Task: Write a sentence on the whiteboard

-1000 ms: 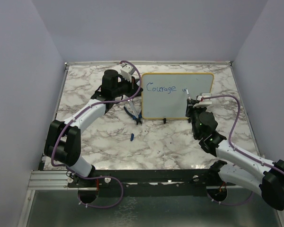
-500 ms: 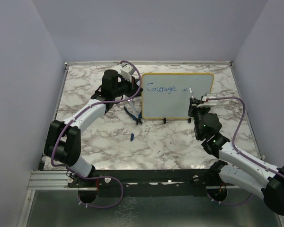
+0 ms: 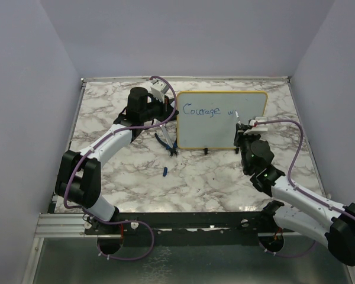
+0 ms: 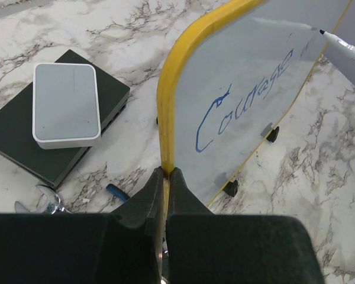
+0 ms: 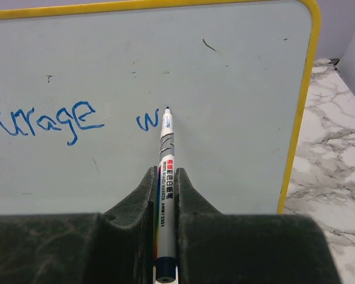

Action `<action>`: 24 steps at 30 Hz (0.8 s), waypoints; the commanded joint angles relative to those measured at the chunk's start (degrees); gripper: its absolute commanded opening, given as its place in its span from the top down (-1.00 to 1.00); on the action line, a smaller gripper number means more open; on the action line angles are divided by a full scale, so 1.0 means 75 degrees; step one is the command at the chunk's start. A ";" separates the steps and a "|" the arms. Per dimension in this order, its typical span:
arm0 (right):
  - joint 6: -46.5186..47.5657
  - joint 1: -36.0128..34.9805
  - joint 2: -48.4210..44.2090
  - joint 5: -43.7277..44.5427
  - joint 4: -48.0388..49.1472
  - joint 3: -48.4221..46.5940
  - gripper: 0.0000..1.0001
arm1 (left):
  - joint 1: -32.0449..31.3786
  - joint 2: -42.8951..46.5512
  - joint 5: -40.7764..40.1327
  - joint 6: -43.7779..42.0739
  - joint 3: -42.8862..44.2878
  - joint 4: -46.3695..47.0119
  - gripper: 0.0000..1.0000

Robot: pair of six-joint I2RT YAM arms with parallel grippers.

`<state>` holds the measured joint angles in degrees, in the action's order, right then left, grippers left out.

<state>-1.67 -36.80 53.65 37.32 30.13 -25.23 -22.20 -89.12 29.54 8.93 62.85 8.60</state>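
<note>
Whiteboard is standing right in front of the right gripper, which is clamping the marker — a "w" just got finished beside its tip, so word two is getting going. Left gripper is pinching the board's edge, steadying it.

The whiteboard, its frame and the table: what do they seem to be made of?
Whiteboard: smooth white sheet, probably coated; blue ink sits on it cleanly. Frame: yellow, rounded, looks like plastic or rubber. Table: marble pattern, grey veins on white; real stone or printed laminate cannot be told.
</note>
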 commanded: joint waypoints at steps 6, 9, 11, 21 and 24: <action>-0.0149 0.0144 0.0202 0.0179 0.0073 -0.0005 0.98 | -0.0076 0.0250 0.0104 -0.0100 -0.0048 -0.0117 1.00; -0.0224 0.0149 0.0205 0.0192 -0.0039 -0.0010 0.98 | -0.0076 0.0267 0.0104 -0.0101 -0.0045 -0.0127 1.00; -0.0320 0.0148 0.0181 0.0192 -0.0167 -0.0002 0.98 | -0.0075 0.0269 0.0094 -0.0098 -0.0046 -0.0121 1.00; -0.0720 0.0147 -0.0100 0.0174 -0.0631 0.0263 0.98 | -0.0082 0.0261 0.0116 -0.0082 -0.0036 -0.0119 1.00; -0.0642 0.0147 -0.0099 0.0162 -0.0631 0.0159 0.98 | -0.0074 0.0272 0.0116 -0.0089 -0.0035 -0.0117 1.00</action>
<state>-6.04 -36.25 53.45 37.43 27.31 -24.14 -22.20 -89.03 29.52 8.91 62.85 8.47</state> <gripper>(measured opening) 0.105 0.016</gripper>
